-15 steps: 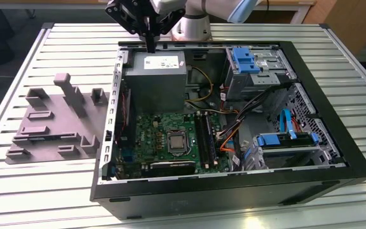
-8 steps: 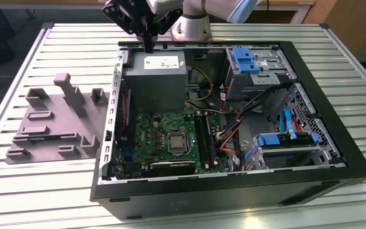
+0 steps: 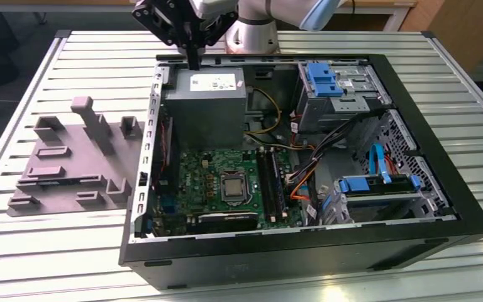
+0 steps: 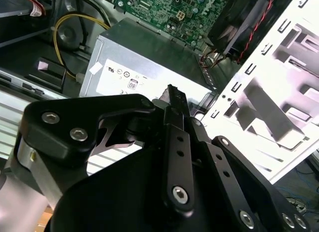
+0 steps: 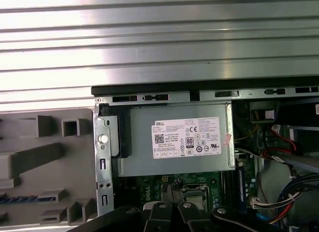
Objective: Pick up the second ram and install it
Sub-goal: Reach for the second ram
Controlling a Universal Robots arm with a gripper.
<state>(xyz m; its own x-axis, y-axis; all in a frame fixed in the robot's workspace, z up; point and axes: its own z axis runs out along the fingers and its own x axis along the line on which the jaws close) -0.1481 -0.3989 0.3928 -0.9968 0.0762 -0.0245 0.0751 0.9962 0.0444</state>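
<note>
My gripper (image 3: 193,61) hangs above the far end of the open computer case (image 3: 443,189), over the grey power supply (image 3: 204,100). Its black fingers (image 4: 175,100) are shut, tips together, with nothing seen between them. In the first wrist view a narrow bluish strip, which seems to be the second ram (image 5: 22,198), stands on edge in a slot of the grey holder (image 5: 45,157), well off to the side of the gripper (image 5: 172,208). The green motherboard (image 3: 216,179) with its long black slots (image 3: 268,181) lies past the power supply (image 5: 174,142).
The case lies on a slatted metal table (image 3: 57,251), with the grey holder (image 3: 73,157) on the exterior view's left of it. Drive bays with blue clips (image 3: 326,82), cable bundles (image 3: 309,170) and a black fan (image 4: 244,17) crowd the case.
</note>
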